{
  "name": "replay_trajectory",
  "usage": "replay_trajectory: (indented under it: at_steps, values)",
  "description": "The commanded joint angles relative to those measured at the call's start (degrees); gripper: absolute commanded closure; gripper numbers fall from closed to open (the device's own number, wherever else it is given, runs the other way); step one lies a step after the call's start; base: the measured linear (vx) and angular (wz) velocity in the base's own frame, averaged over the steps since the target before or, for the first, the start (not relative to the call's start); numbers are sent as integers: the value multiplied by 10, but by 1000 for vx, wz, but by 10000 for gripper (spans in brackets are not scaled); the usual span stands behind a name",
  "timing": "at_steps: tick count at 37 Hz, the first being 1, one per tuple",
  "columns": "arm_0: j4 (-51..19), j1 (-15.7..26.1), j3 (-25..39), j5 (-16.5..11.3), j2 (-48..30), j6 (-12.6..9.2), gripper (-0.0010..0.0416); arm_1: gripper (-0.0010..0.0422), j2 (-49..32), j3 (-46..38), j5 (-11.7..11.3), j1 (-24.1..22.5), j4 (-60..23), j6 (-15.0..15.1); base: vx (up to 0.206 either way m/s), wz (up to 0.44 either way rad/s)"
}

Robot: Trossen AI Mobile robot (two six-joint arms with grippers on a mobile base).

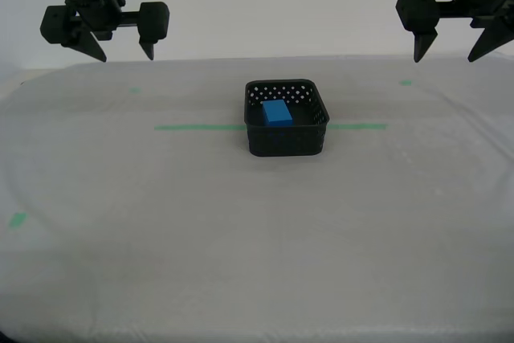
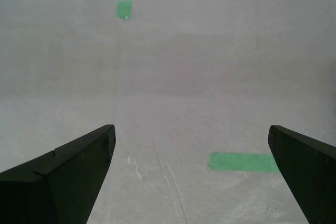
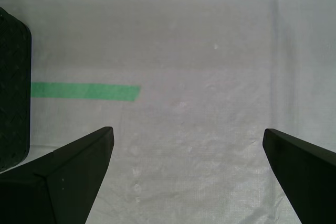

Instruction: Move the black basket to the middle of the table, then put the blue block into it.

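The black basket (image 1: 287, 144) stands on the table (image 1: 241, 247) near its middle, astride the long green tape line (image 1: 197, 127). The blue block (image 1: 277, 112) lies inside the basket. My first gripper (image 1: 445, 59) hangs open and empty high at the exterior view's right, well clear of the basket. Its wrist view shows the open gripper (image 3: 187, 131), a side of the basket (image 3: 13, 93) and one end of the tape line (image 3: 84, 91). My second gripper (image 1: 126, 59) hangs open and empty at the exterior view's left; between its spread fingers (image 2: 191, 127) lies only cloth.
Small green tape bits mark the cloth at the far left (image 1: 134, 90), far right (image 1: 405, 82) and near left (image 1: 16, 219) of the exterior view. The second wrist view shows the tape line's other end (image 2: 241, 162) and one bit (image 2: 124, 9).
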State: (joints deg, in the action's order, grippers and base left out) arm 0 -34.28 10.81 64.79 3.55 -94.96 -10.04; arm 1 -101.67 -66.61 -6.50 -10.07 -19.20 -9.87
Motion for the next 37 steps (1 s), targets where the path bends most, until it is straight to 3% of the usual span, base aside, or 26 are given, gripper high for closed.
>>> replay_trajectory:
  at_steps: [1,37]
  values:
    - [0,1,0,1,0,0,7,12,0,0,1,0,1,2,0,0]
    - [0,1,0,2,0,0,7,12,0,0,1,0,1,2,0,0]
